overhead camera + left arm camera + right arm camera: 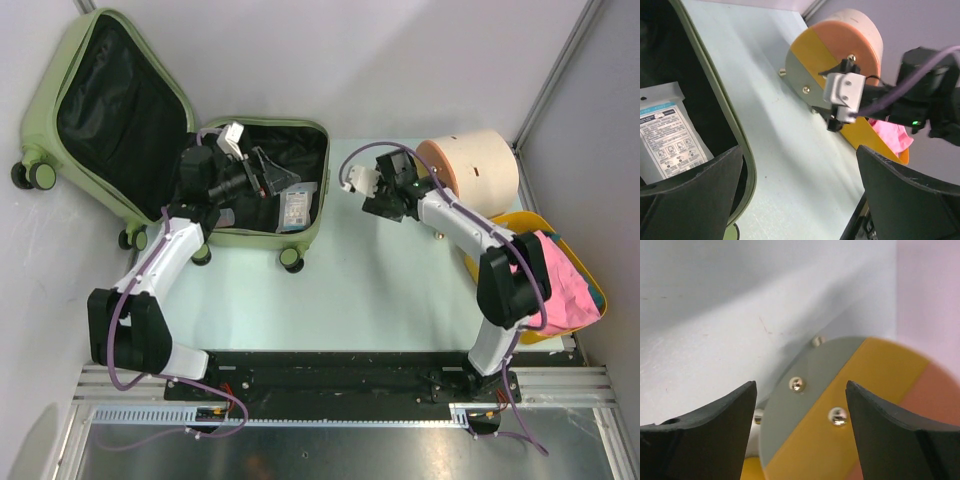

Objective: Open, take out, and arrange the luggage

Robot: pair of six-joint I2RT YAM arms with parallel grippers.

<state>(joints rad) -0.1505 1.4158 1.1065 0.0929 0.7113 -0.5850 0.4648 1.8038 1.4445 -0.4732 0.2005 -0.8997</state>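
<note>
Sage-green suitcase [110, 120] lies opened at the far left of the surface [380, 290], its lid propped against the wall, black lining showing. A white packet [296, 208] rests in the lower half by the near rim. To the right a cream drum [480, 165] lies on its side, with a yellow basket [497, 225] holding pink cloth [555, 280] just beside it. The left tool [797, 165] hangs over the lower half, fingers spread wide, gripping nothing. The right tool [800, 400] points at the drum's end face, fingers apart and empty.
</note>
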